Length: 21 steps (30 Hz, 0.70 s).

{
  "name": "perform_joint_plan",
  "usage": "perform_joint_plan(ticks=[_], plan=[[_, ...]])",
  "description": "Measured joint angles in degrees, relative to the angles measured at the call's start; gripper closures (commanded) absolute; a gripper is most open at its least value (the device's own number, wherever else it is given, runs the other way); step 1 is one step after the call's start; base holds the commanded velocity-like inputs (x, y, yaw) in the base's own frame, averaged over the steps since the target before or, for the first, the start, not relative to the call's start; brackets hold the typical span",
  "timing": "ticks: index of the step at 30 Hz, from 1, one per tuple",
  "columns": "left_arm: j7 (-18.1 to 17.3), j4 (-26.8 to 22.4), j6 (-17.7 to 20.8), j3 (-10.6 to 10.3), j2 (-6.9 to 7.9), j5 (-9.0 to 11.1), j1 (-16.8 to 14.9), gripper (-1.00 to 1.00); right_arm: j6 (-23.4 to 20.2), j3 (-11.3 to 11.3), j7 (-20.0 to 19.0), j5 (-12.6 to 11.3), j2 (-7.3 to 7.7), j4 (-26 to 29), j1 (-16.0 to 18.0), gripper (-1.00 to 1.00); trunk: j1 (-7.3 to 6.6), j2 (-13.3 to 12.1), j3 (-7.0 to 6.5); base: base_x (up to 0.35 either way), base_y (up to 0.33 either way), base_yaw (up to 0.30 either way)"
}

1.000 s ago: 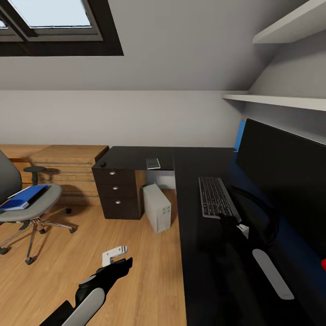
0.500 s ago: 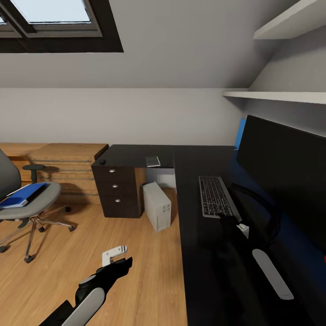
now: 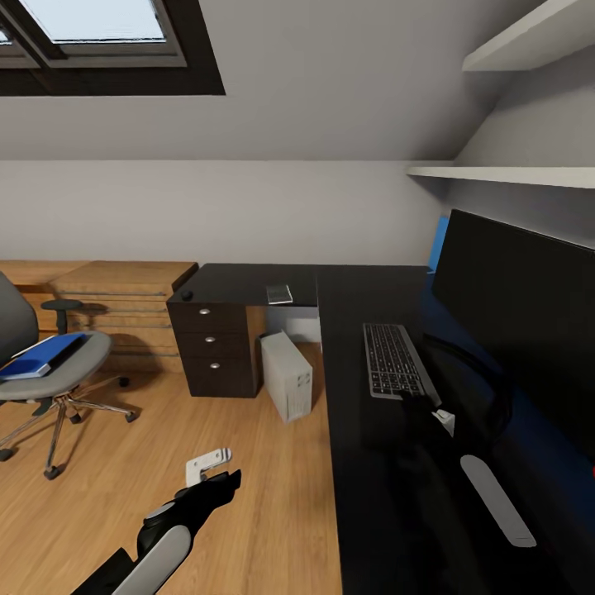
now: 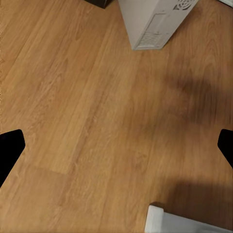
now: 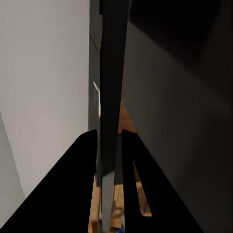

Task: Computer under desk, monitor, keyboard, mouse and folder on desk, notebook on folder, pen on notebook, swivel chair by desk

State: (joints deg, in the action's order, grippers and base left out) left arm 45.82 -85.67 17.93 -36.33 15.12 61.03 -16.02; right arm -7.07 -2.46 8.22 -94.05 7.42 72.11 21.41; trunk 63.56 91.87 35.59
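The black keyboard (image 3: pixel 395 359) is held up above the black desk (image 3: pixel 364 463) in front of the monitor (image 3: pixel 516 322). My right gripper (image 3: pixel 421 406) is at the keyboard's near end. In the right wrist view its fingers (image 5: pixel 80 184) are shut on the thin keyboard edge (image 5: pixel 110 121). My left gripper (image 3: pixel 221 481) (image 4: pixel 116 150) hangs open over the floor, near the grey computer (image 3: pixel 287 378) (image 4: pixel 155 22) standing by the desk. The blue folder (image 3: pixel 41 357) rests on the swivel chair (image 3: pixel 62 376) at the left. A small black mouse (image 3: pixel 188 296) and a grey notebook (image 3: pixel 279 294) lie on the desk's far wing. The pen is out of view.
The desk's drawer unit (image 3: pixel 213 351) stands left of the computer. A wooden chest (image 3: pixel 124 310) lines the back wall behind the chair. Wall shelves (image 3: pixel 504 175) hang above the monitor. Wooden floor (image 3: pixel 124 512) lies between chair and desk.
The head camera shifted slightly a second ago, so the whole picture moved a little. Both arms and the objects have held still.
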Motion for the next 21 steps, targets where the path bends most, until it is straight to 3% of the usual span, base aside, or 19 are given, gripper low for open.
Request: perform_joint_plan(ticks=[21], plan=[[0.0,0.1,0.0,0.1,0.46,0.0,0.0,-1.00,0.0,0.0,0.2,0.0,0.01,0.0,0.0,1.00,0.00,0.0,0.00,-0.036,-0.004,0.000]])
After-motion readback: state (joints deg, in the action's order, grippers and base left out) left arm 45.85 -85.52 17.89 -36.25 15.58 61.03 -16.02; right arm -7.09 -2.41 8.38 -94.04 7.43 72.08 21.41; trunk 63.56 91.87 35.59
